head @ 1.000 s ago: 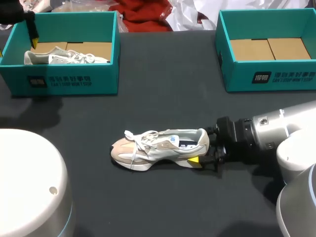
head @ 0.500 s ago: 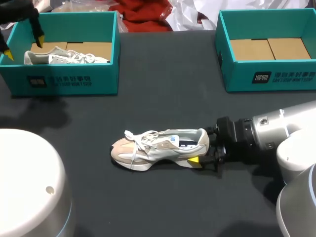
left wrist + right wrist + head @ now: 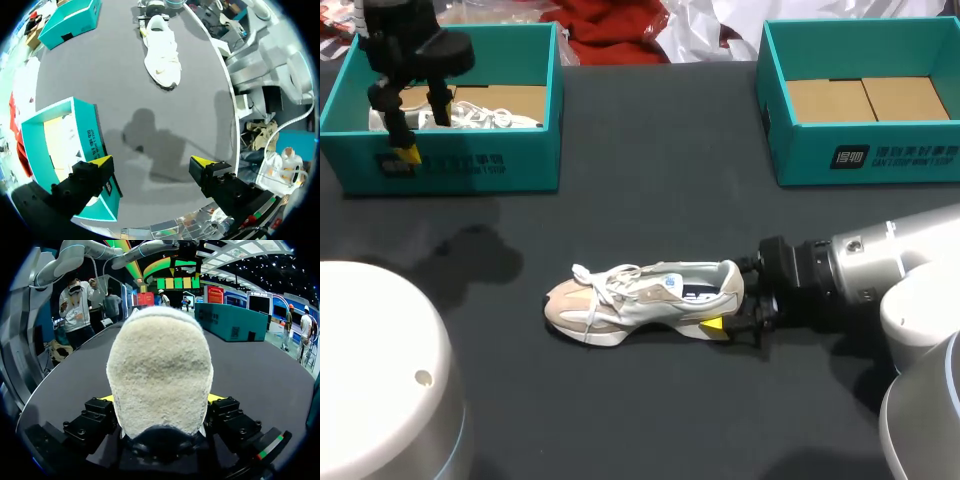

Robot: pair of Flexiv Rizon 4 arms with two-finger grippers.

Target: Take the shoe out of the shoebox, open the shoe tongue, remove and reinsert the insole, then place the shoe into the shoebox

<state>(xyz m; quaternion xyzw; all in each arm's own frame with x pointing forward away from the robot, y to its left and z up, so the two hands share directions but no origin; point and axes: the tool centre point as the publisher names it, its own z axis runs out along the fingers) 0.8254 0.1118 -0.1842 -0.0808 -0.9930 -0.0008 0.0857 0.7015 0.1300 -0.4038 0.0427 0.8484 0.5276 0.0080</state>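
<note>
Tips (image 3: 216,398) of right tool (image 3: 160,399) astride shoe's heel

Robot demo stand: black-draped table (image 3: 650,170), teal shoebox (image 3: 470,165), silver robot arm (image 3: 880,270)

On the table (image 3: 650,150), the left shoebox (image 3: 470,165) stands at the far left corner with a second shoe (image 3: 490,117) lying in it, and the right shoebox (image 3: 880,155) stands at the far right corner, well apart from it. The shoe (image 3: 640,300) lies on its sole near the table's middle, before both boxes, toe to the left and heel to the right between the fingers of the right gripper (image 3: 723,308). The left gripper (image 3: 152,161) hangs over the left shoebox's front wall
</note>
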